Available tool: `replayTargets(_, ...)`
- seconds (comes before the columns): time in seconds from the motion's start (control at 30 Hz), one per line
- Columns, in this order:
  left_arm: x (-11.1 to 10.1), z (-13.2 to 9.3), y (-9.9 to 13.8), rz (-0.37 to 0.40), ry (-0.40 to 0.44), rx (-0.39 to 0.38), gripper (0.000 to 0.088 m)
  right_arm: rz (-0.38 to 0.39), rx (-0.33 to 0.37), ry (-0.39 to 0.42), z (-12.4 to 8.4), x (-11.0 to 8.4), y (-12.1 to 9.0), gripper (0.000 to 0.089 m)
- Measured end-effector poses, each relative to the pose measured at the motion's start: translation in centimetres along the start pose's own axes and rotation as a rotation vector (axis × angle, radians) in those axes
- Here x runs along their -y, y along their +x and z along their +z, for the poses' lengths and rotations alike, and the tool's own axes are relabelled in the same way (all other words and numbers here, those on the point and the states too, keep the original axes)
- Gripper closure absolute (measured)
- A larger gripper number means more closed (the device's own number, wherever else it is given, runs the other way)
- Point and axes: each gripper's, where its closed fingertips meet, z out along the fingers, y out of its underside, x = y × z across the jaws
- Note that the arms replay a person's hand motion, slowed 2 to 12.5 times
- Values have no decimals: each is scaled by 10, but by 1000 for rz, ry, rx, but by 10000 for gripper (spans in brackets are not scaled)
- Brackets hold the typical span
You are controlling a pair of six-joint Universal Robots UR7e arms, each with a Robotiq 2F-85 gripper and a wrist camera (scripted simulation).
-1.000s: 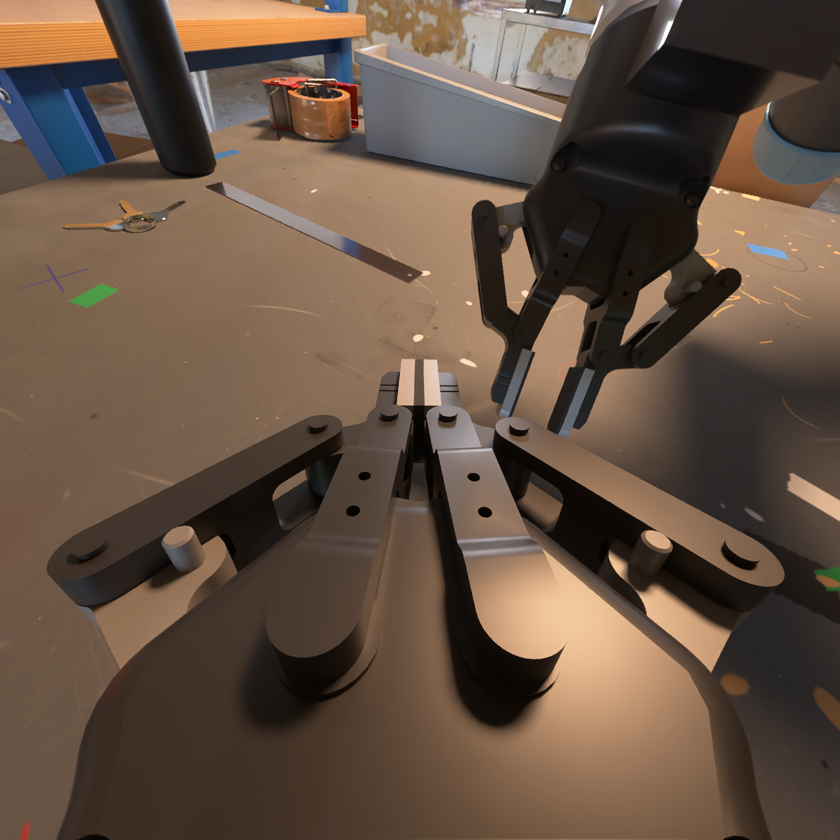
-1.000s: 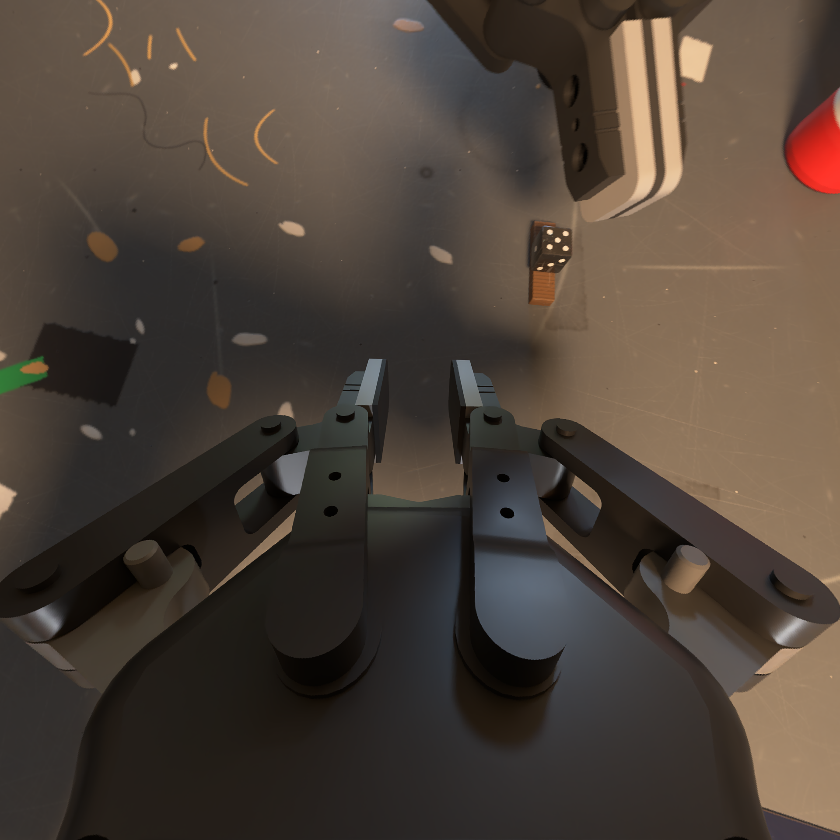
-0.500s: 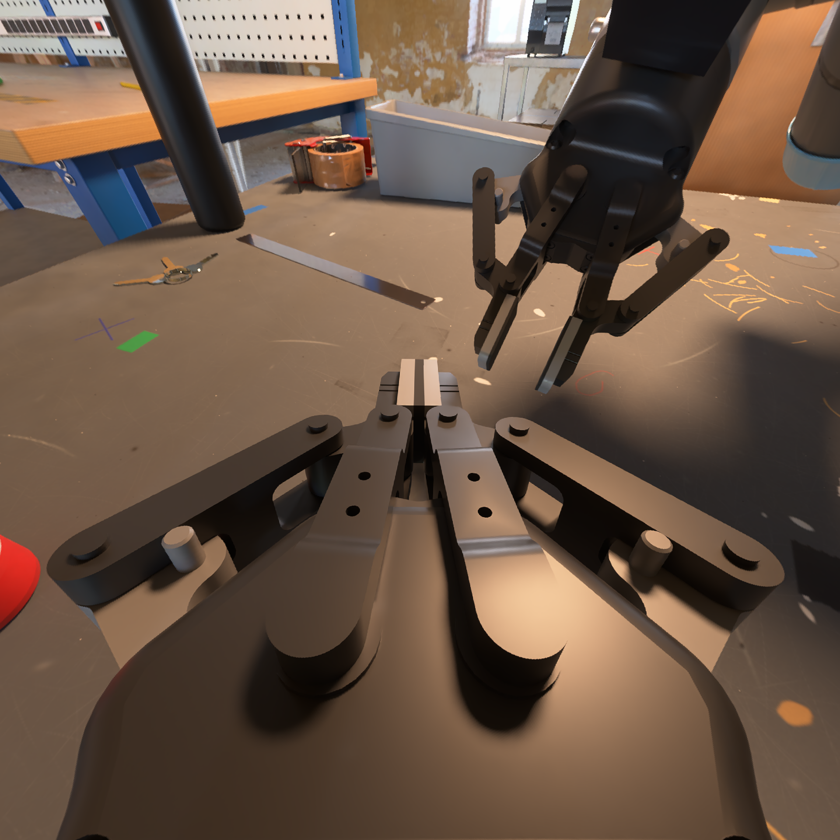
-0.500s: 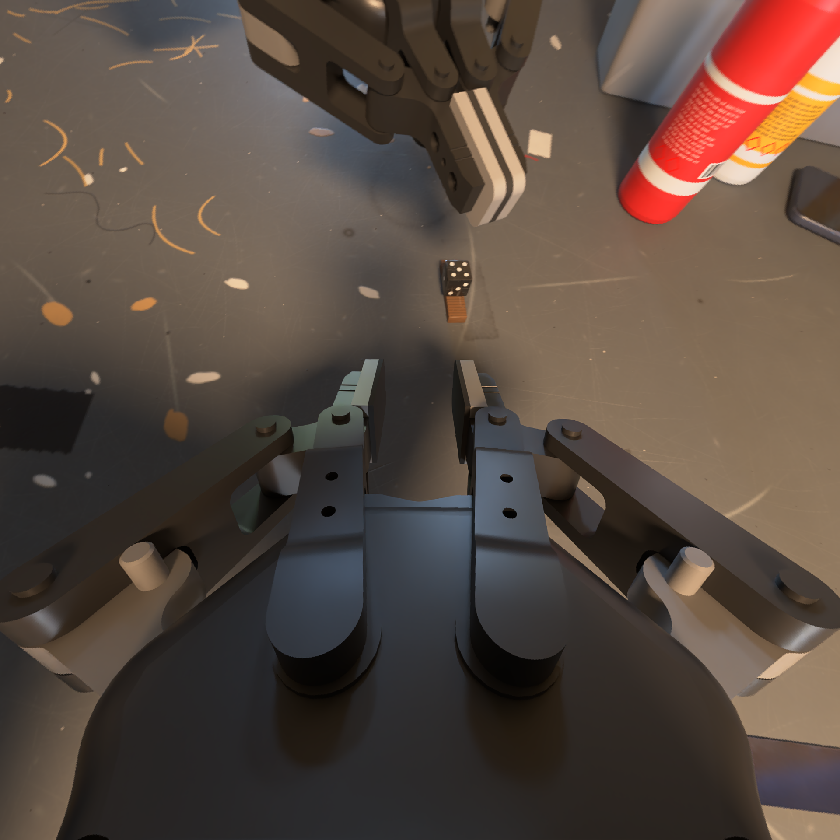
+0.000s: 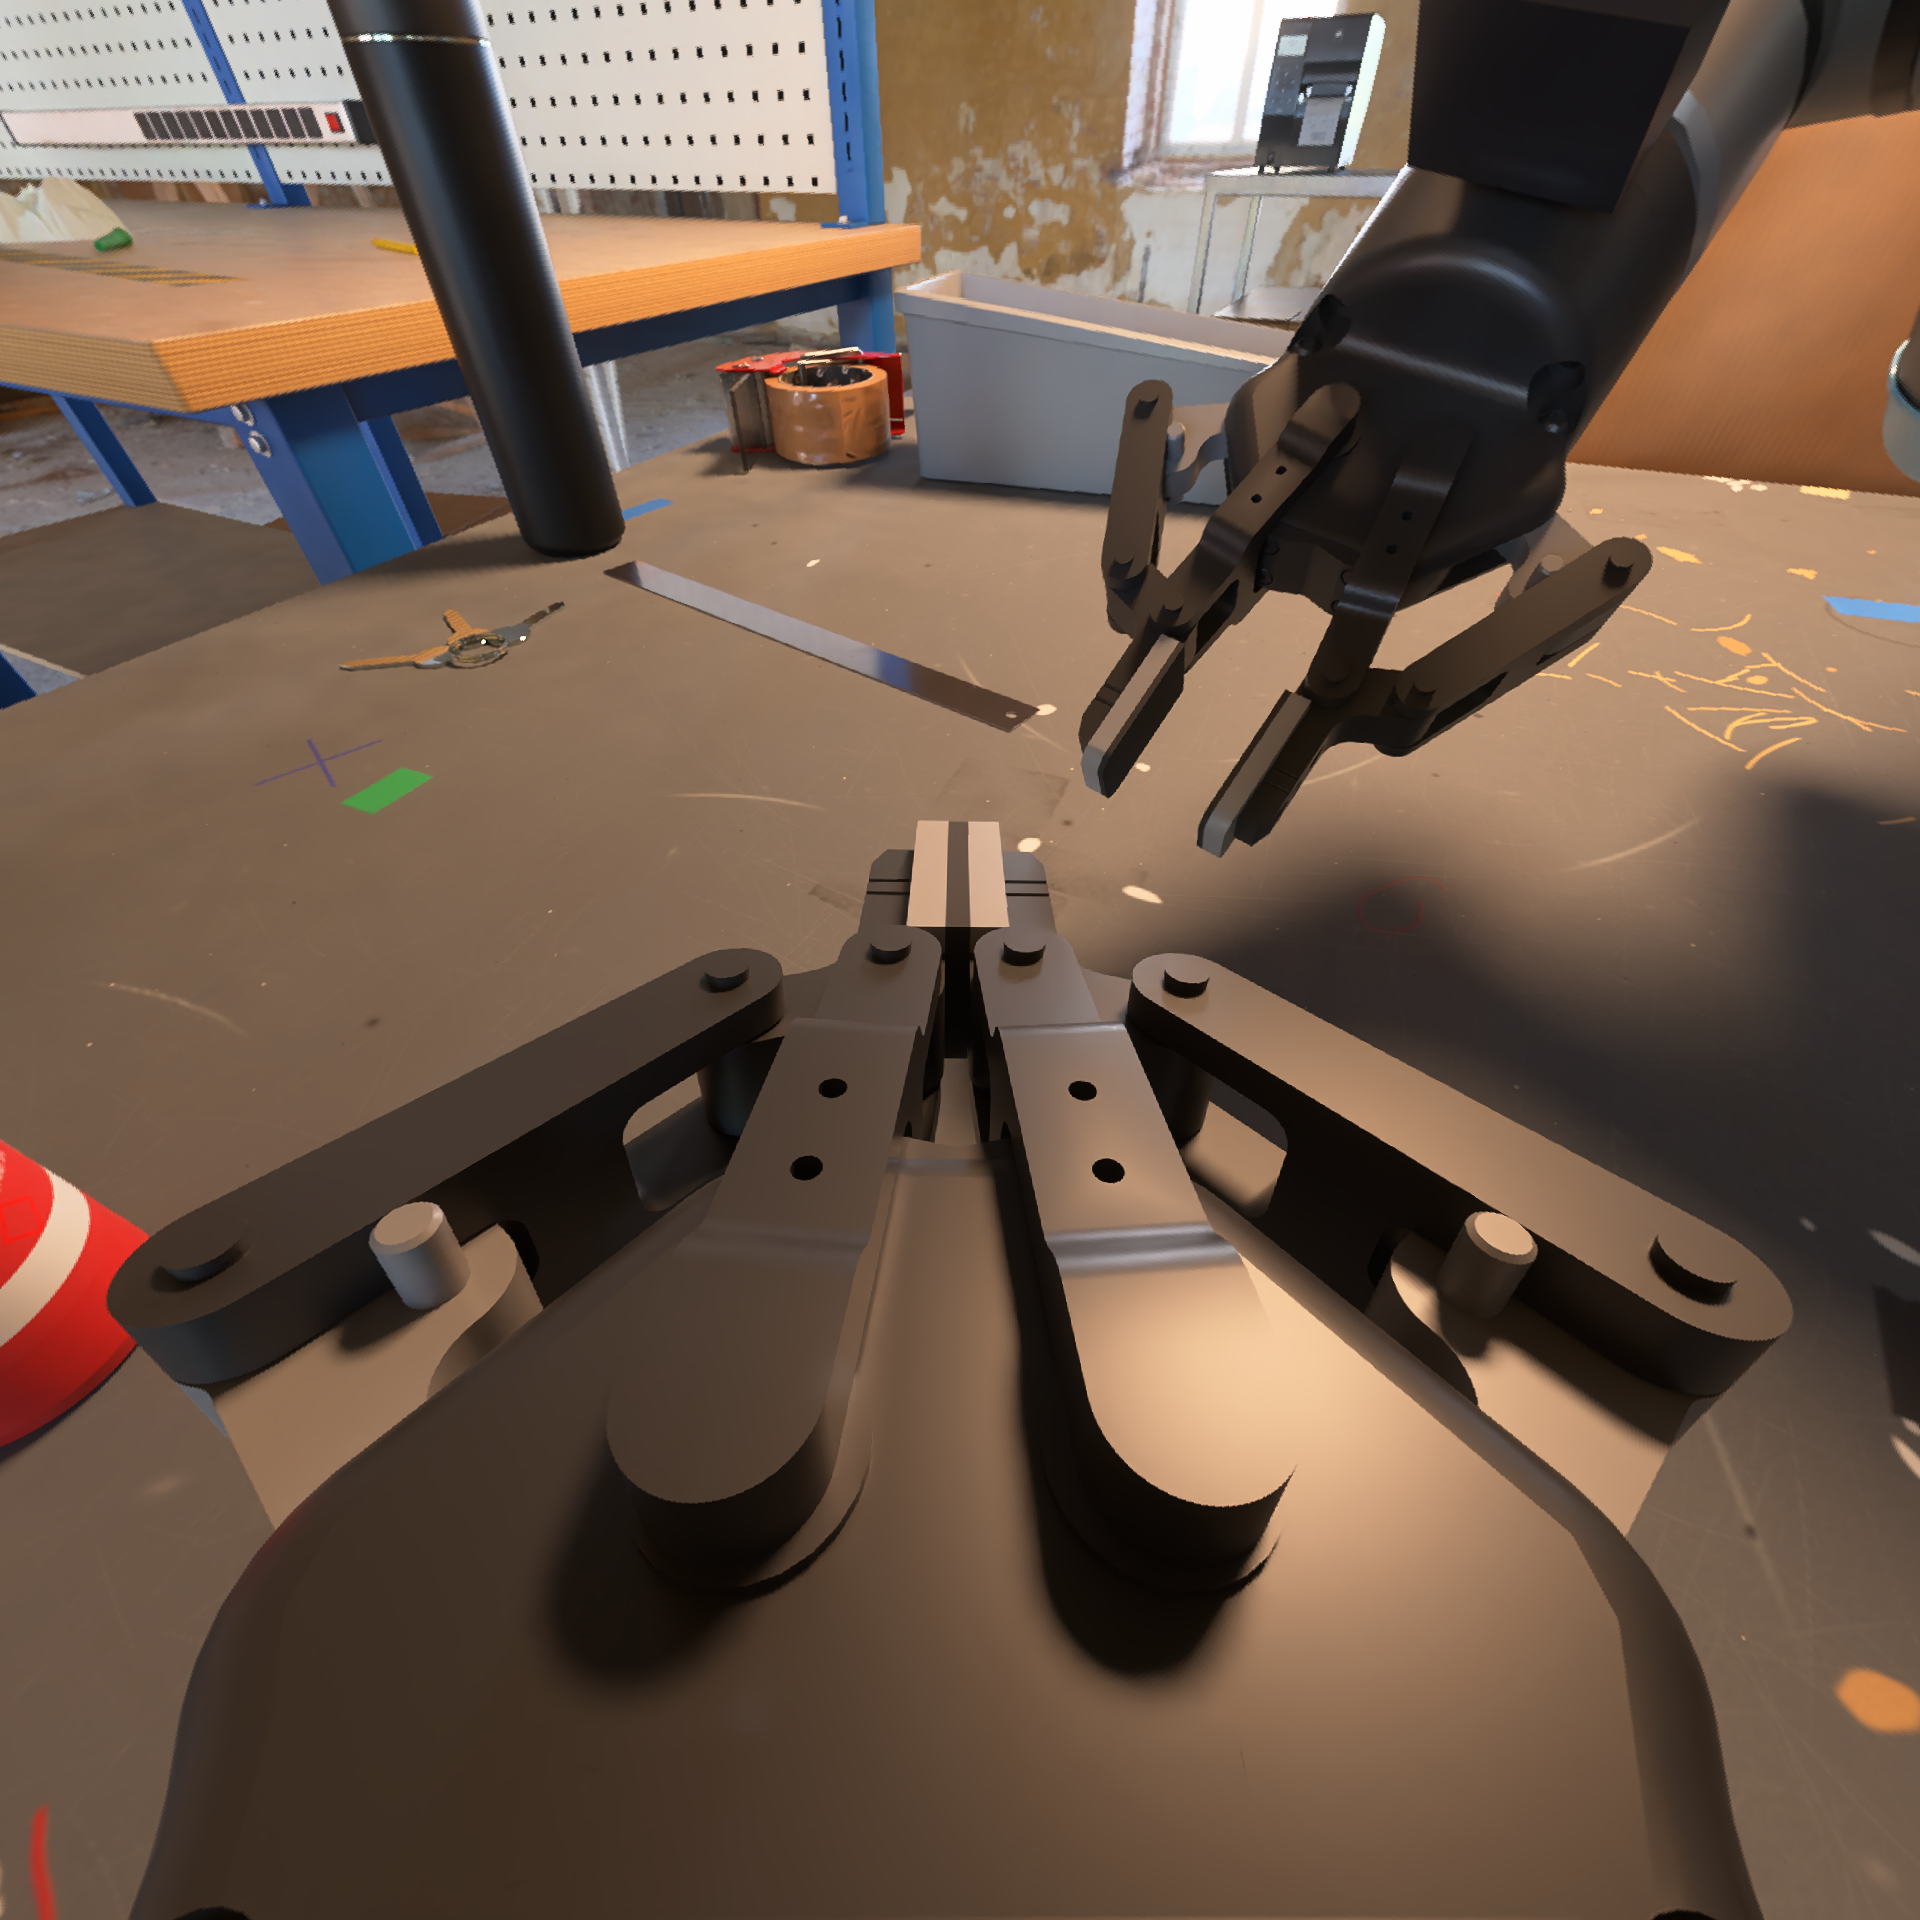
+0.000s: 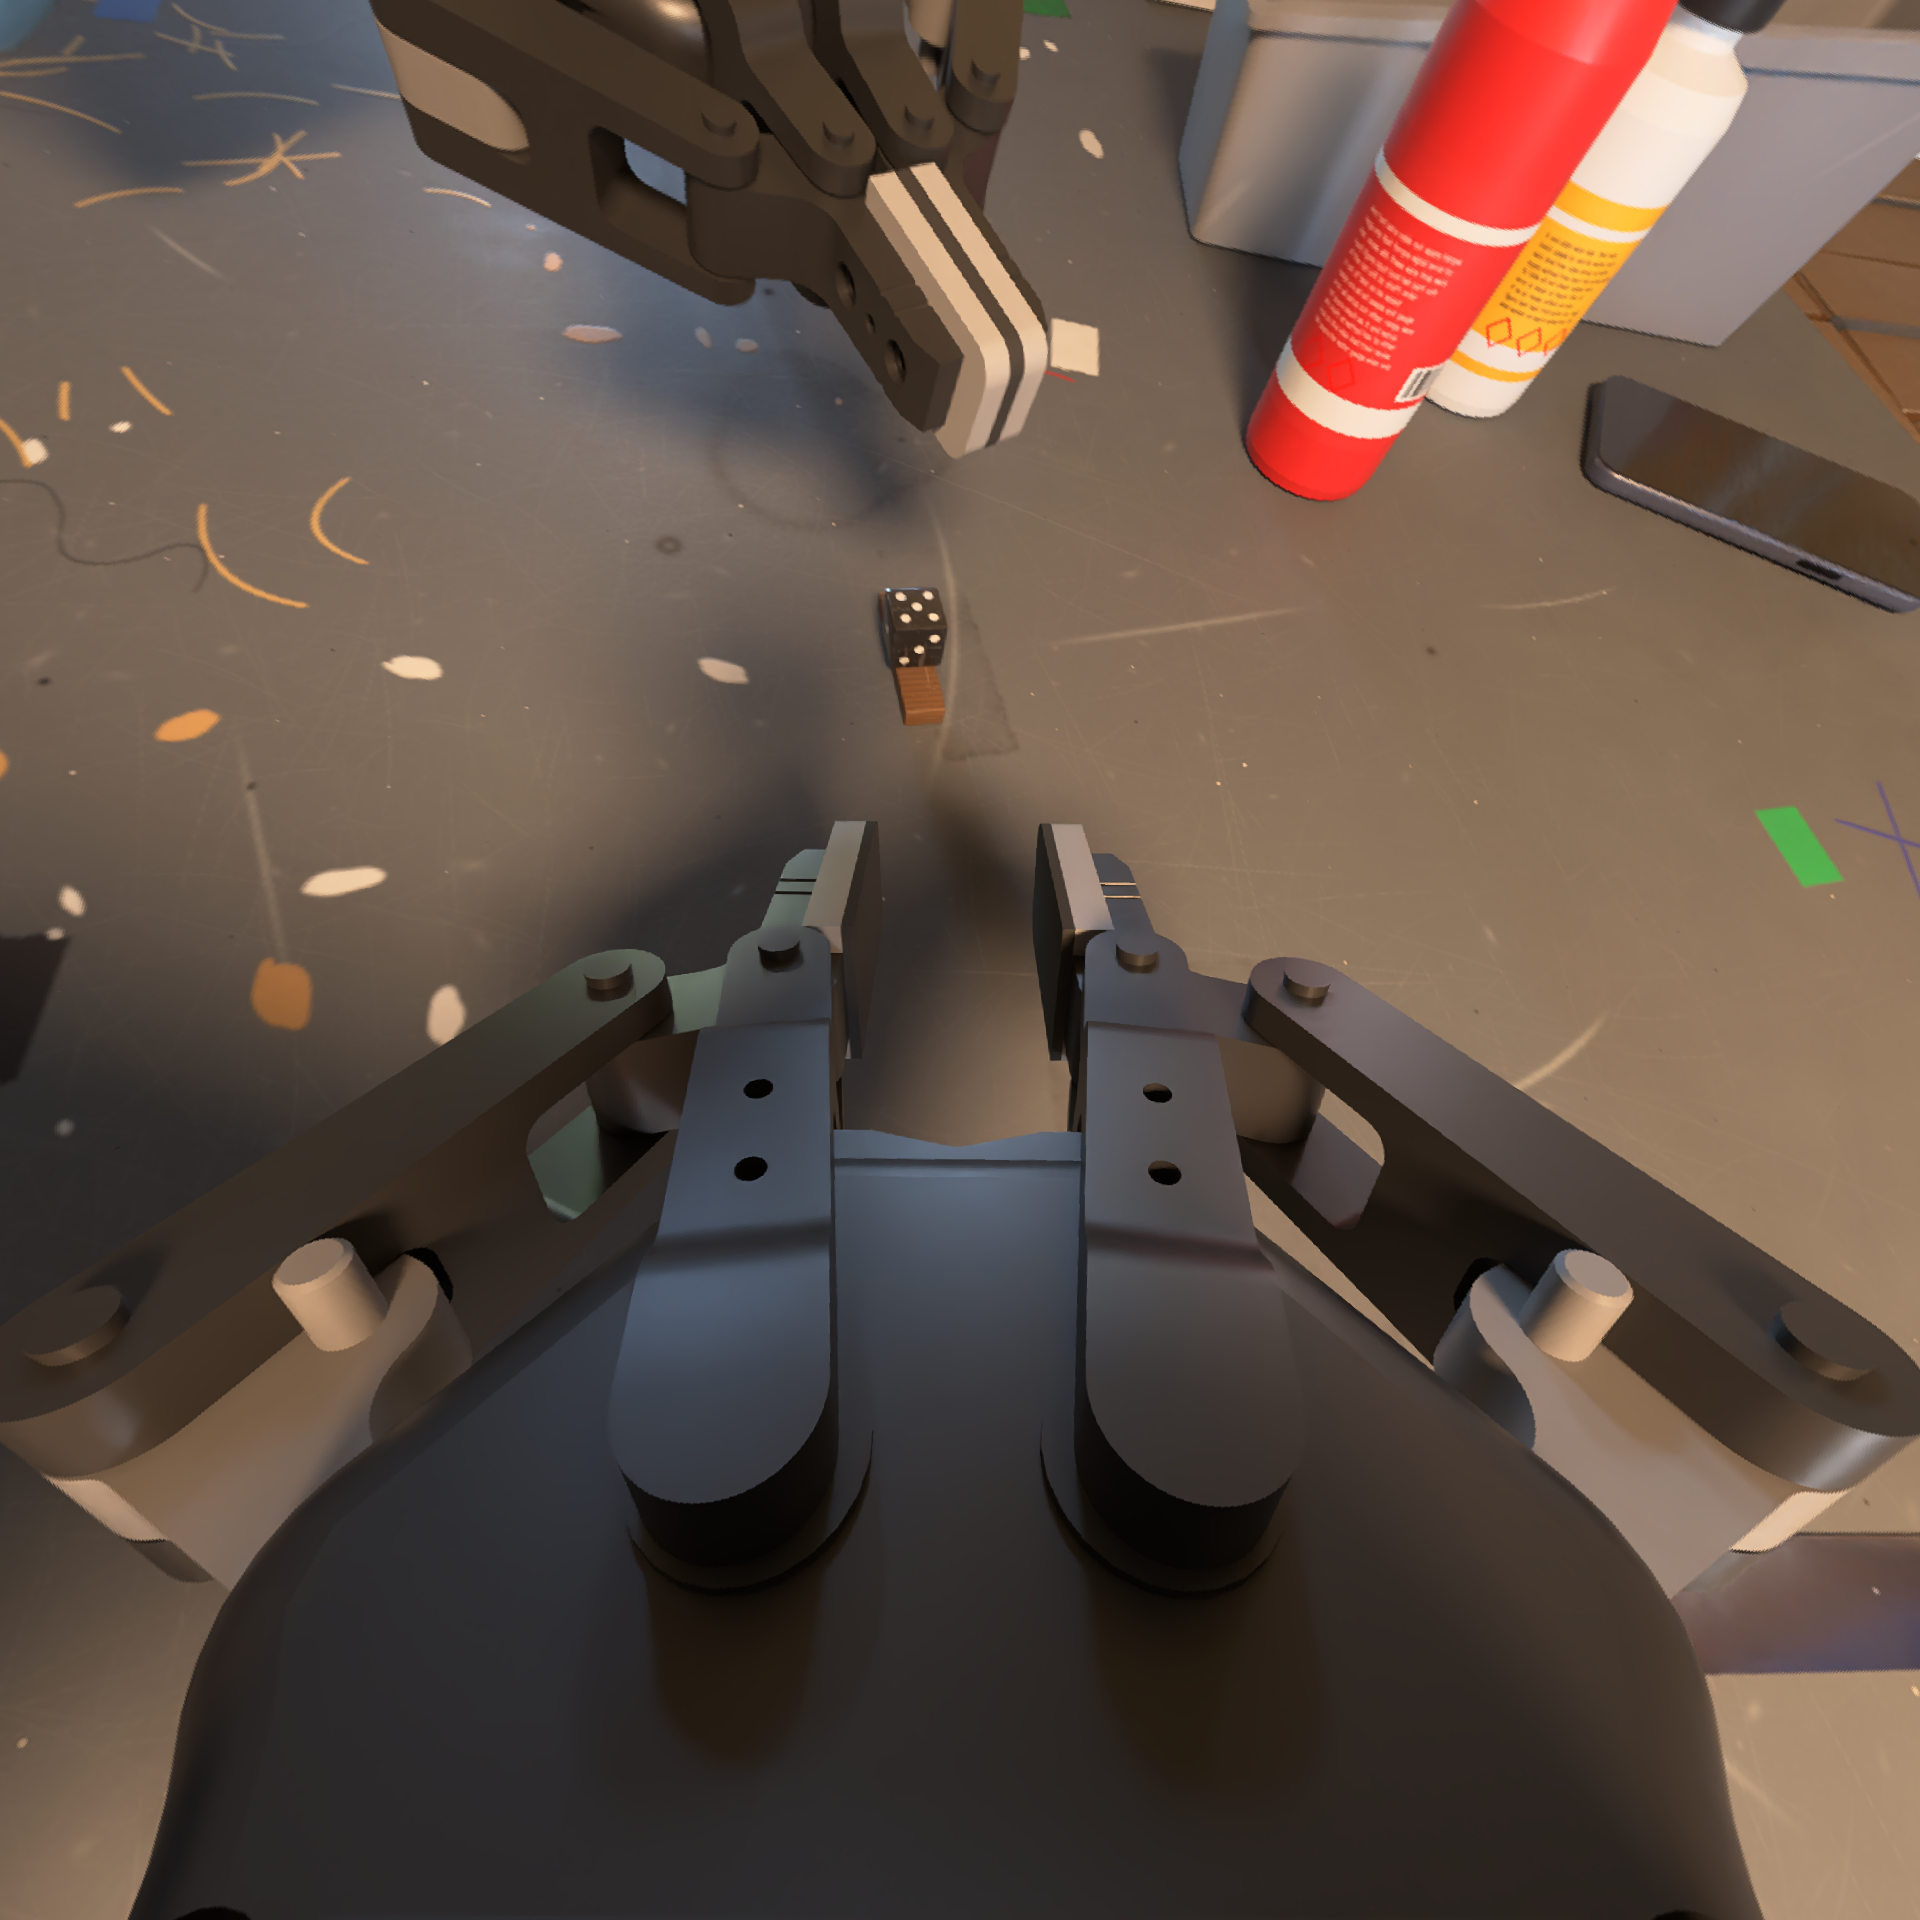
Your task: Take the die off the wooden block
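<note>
A small black die with white pips sits on the far end of a little wooden block on the dark table, seen in the right wrist view. My right gripper is open and empty, raised above the table on the near side of the block. My left gripper is shut and empty, hovering above and beyond the die. In the left wrist view my left gripper has its pads pressed together and the right gripper hangs open ahead to the right. The die is hidden in that view.
A red bottle, a white and yellow bottle, a grey box and a dark phone lie to the right of the die. A steel ruler, keys, a tape dispenser, a grey bin and a black post stand farther off.
Both grippers have lifted up and drawn back from the table, so the die and block look smaller. The die stays on the block. Left stays shut, right stays open.
</note>
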Motion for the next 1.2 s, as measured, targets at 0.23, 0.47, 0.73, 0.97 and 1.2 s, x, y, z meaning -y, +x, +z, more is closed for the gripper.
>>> replayTargets(0.23, -6, 1, -2, -19, -52, 14, 882, 9, -34, -45, 0, -11, 7, 831)
replayTargets(0.47, -11, 2, -5, -12, -89, 28, 882, 5, -26, -104, 6, -22, 5, 884)
replayTargets(0.73, -14, 4, -6, 5, -109, 42, 882, -17, 17, -144, 16, -22, -3, 835)
replayTargets(0.97, -17, 3, -16, 11, -139, 106, 882, -91, 74, -202, 26, -20, -11, 798)
replayTargets(1.2, -21, -11, -39, 59, -206, 230, 882, -134, 96, -238, 38, -14, -11, 778)
